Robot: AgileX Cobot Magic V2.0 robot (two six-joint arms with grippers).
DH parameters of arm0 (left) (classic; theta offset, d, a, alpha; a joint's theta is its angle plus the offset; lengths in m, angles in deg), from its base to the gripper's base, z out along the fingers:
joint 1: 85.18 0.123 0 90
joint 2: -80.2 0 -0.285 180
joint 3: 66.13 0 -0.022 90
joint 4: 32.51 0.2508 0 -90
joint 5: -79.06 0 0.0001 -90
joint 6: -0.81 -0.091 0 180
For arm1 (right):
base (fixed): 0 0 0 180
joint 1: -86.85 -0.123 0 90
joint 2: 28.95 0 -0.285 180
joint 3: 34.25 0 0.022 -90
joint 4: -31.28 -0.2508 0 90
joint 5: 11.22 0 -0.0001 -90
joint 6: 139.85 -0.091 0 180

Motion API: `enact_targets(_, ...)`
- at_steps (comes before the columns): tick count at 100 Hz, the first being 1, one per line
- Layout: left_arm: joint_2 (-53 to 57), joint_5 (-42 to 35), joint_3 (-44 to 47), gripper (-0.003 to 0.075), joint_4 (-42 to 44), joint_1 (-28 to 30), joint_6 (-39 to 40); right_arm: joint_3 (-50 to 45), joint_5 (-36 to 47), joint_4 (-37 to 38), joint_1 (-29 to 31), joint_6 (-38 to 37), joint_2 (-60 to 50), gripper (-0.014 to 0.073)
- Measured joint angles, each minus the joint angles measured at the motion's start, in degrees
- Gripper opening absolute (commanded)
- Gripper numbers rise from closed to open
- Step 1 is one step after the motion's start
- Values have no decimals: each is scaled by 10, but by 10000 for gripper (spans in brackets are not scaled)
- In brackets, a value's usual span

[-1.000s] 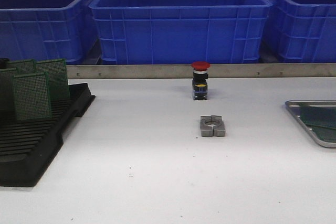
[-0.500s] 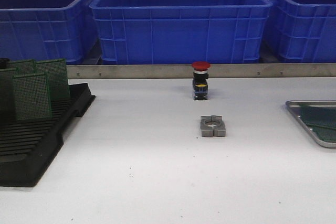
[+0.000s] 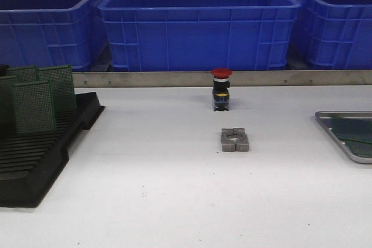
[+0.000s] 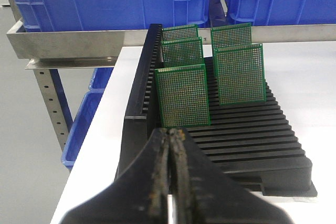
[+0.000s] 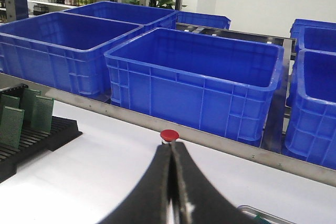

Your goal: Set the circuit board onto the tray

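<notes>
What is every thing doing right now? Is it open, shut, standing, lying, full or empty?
Left gripper: shut, holding nothing.
Right gripper: shut, holding nothing.
Green perforated circuit boards: five standing upright in the rack's slots.
Black slotted plastic rack: near slots empty.
Flat grey metal tray: lying at the table's right edge, green board inside.
Red-capped push button: standing upright.
Grey metal split clamp block: lying flat.
Middle blue plastic crate: open-topped, looks empty.
</notes>
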Motion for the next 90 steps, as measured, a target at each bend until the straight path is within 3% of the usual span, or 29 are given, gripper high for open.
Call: enact_targets(90, 0, 1, 0, -20, -23, 0, -1, 0, -1, 0, 0, 0, 0, -60)
